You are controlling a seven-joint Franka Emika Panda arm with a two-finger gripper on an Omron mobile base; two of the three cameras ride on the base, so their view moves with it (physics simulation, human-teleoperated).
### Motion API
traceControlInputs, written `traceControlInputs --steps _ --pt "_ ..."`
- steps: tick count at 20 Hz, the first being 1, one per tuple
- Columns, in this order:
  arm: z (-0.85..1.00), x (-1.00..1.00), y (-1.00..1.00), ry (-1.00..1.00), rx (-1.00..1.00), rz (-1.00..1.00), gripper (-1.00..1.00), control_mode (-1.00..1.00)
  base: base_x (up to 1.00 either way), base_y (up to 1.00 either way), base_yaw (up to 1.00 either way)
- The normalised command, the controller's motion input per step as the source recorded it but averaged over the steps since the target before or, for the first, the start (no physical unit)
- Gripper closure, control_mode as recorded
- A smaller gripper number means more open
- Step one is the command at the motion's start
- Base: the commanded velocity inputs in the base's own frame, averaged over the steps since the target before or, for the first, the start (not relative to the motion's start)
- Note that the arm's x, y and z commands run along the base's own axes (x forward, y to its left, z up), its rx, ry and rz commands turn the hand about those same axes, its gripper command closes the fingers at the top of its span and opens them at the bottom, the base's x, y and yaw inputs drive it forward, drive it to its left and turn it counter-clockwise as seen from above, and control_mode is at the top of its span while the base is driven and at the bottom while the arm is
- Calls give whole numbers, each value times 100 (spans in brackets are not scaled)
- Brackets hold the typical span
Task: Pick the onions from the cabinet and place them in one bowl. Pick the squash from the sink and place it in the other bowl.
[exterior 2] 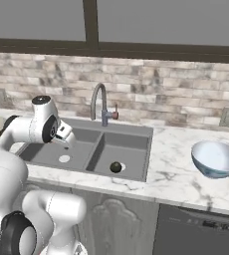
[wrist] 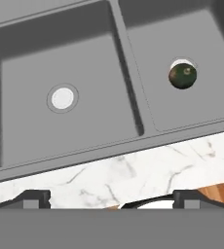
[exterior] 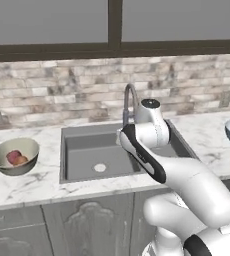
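The dark green squash [wrist: 182,76] lies on the drain of the right basin of the sink [exterior 2: 136,137], and it shows again as the squash [exterior 2: 116,167] from the right base. My gripper [wrist: 111,199] hangs open and empty above the sink's front edge, over the left basin; its hand is the gripper [exterior 2: 68,138] in the right base view. Two onions [exterior: 16,157], one reddish and one orange, sit in the pale bowl [exterior: 2,150] on the counter left of the sink [exterior: 82,145]. A second, empty bowl [exterior 2: 208,149] stands to the right. The cabinet is in view below the counter.
A tall curved faucet [exterior 2: 100,102] rises behind the sink's divider. The marble counter [exterior 2: 176,174] runs on both sides, with a brick wall and a dark-framed window behind. My arm hides the right basin in the left base view.
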Motion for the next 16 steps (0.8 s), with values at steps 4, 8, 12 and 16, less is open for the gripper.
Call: traceControlInputs --steps 4,8,12,16 --pt "0 0 0 0 0 0 -100 100 17 -77 0" --pt "0 0 0 0 0 0 -100 100 7 -56 -2" --pt "0 0 0 0 0 0 -100 100 4 -19 -24" --pt "0 0 0 0 0 0 -100 100 -1 0 -14"
